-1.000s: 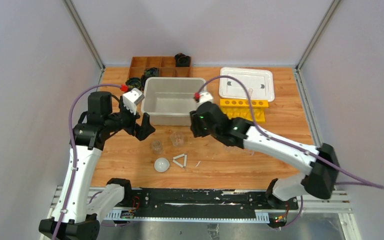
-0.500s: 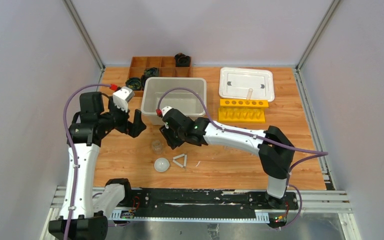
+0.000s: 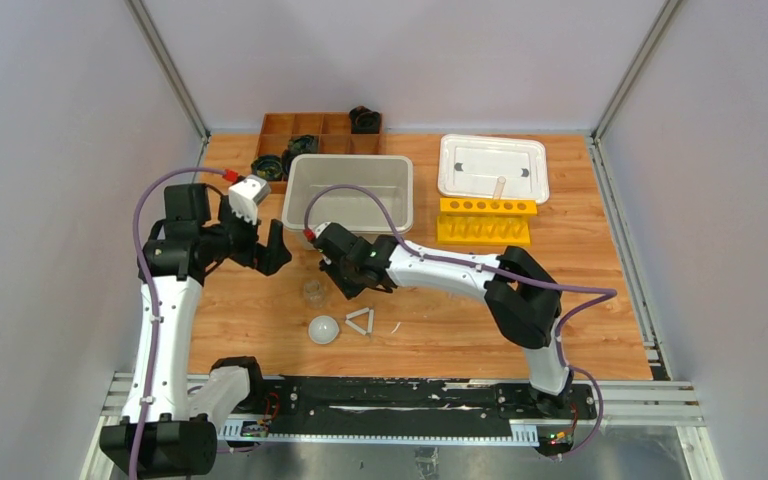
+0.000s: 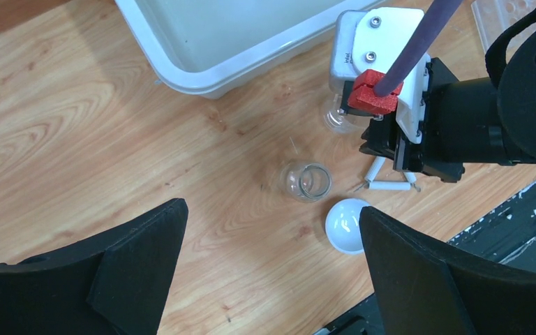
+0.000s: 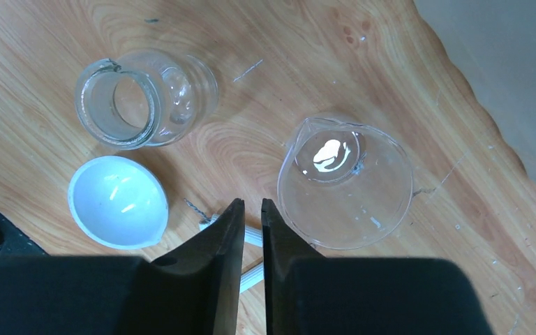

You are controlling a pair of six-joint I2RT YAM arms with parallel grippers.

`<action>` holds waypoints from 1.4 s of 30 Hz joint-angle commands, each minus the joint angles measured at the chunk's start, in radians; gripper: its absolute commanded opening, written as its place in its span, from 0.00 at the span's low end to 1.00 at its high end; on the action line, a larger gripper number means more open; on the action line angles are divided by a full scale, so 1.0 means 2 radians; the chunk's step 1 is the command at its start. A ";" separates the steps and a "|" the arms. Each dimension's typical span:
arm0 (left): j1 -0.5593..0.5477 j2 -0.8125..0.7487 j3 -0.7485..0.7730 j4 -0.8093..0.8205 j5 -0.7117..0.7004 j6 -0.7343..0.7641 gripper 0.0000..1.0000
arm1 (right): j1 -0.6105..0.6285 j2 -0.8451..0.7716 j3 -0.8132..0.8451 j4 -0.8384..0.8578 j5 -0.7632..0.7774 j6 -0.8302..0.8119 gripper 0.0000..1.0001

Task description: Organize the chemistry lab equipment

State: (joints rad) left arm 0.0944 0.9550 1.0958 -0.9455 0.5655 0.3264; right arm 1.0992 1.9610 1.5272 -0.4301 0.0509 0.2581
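Note:
Two small clear beakers are on the wood: both stand upright point(image 5: 345, 181) point(image 4: 338, 118). A white bowl point(image 3: 323, 329) point(image 5: 117, 202) and a white triangle point(image 3: 360, 320) point(image 5: 251, 237) lie just in front of them. My right gripper point(image 5: 252, 206) point(image 3: 355, 285) hovers over the triangle, right of the left-hand beaker. Its jaws are nearly together, with a thin gap and nothing in it. My left gripper point(image 4: 272, 230) point(image 3: 270, 250) is wide open above bare wood, left of the beakers.
A white tub point(image 3: 350, 200) stands behind the beakers. The yellow rack point(image 3: 486, 220) and a white tray are at the back right. A brown divided tray point(image 3: 310, 130) with black coils sits at the back left.
My right arm swung left from the white tub's right end to above the beakers and triangle, and its jaws narrowed. My left arm drew back a little to the left.

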 commanded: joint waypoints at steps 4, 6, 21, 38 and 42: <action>0.003 0.001 -0.006 0.001 0.013 0.001 1.00 | 0.004 0.016 0.027 -0.029 0.021 -0.019 0.11; 0.003 0.000 -0.006 0.001 0.017 0.000 1.00 | 0.004 0.012 0.030 -0.036 0.021 -0.020 0.08; 0.035 0.013 0.003 0.000 0.019 -0.004 1.00 | 0.011 -0.039 0.060 -0.046 0.043 -0.064 0.48; 0.057 0.004 -0.016 -0.007 0.022 0.018 1.00 | 0.011 0.051 0.076 -0.046 0.052 -0.072 0.34; 0.057 0.004 -0.015 -0.007 0.024 0.018 1.00 | 0.011 0.049 0.074 -0.046 0.061 -0.078 0.10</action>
State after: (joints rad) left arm 0.2008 0.9783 1.0702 -0.9543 0.5949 0.3485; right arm 1.1069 2.0640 1.6405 -0.5018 0.1429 0.1173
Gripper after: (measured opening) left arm 0.997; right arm 0.199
